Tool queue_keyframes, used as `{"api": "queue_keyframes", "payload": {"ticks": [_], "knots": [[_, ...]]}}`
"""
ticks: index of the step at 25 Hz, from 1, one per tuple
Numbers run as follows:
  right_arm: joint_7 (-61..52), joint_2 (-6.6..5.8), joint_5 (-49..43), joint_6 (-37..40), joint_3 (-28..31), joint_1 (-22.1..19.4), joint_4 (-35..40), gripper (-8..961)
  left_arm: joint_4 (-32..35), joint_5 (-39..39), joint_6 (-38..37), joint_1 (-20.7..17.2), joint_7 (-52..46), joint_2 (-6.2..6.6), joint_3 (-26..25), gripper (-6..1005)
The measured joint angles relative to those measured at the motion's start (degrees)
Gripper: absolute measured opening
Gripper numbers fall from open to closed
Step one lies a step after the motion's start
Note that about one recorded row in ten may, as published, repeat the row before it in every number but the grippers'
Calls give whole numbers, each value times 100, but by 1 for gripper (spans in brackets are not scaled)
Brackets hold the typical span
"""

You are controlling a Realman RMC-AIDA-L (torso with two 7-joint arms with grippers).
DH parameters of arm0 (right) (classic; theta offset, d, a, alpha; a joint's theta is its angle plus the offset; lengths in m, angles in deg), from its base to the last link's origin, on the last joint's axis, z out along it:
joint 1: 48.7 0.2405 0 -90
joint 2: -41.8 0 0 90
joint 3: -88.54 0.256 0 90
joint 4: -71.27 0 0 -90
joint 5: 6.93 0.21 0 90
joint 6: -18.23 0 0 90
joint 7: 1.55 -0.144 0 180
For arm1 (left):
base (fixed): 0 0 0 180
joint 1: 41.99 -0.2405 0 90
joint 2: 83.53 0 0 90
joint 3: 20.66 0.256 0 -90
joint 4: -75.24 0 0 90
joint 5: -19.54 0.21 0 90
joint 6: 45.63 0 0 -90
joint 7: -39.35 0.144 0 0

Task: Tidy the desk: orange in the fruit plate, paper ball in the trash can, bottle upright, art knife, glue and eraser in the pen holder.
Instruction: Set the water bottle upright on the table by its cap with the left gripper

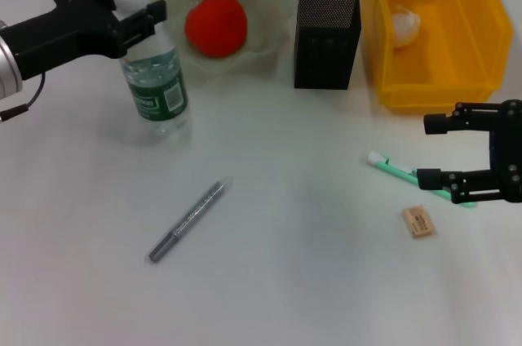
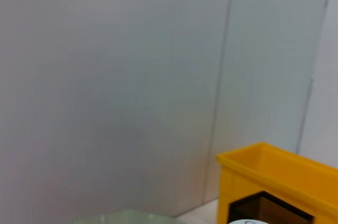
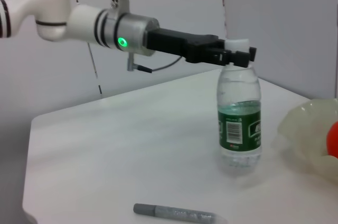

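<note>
The clear bottle (image 1: 155, 77) (image 3: 240, 123) with a green label stands upright on the table at the left. My left gripper (image 1: 145, 21) (image 3: 228, 55) is shut on its neck just under the white cap. The orange (image 1: 216, 25) lies in the translucent fruit plate (image 1: 269, 3). The paper ball (image 1: 405, 24) sits in the yellow trash can (image 1: 424, 77). My right gripper (image 1: 436, 150) hangs open at the right, over the far end of the green glue stick (image 1: 400, 170). The eraser (image 1: 418, 221) lies just below it. The grey art knife (image 1: 188, 221) (image 3: 174, 214) lies in the middle left.
The black mesh pen holder (image 1: 326, 36) stands between the plate and the trash can. The left wrist view shows mostly wall, with the trash can (image 2: 280, 182) and pen holder top (image 2: 269, 208) low in the picture.
</note>
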Motion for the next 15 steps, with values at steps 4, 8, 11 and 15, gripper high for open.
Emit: {"api": "queue_keyframes", "payload": {"ticks": [4,8,11,15], "knots": [[1,-3,33,5,-5,1,-61,783,-648,-355,57,237,631,0,-209,448],[1,-4,48,8,-5,-16,-68,784,-1137,-530,145,412,1171,-10,-317,448],[2,-4,49,6,-5,-25,-73,784,-1212,-561,153,434,1242,-10,-317,448],[2,-2,49,-19,-5,-3,-116,783,-1433,-651,156,492,1662,-19,-283,449]]}}
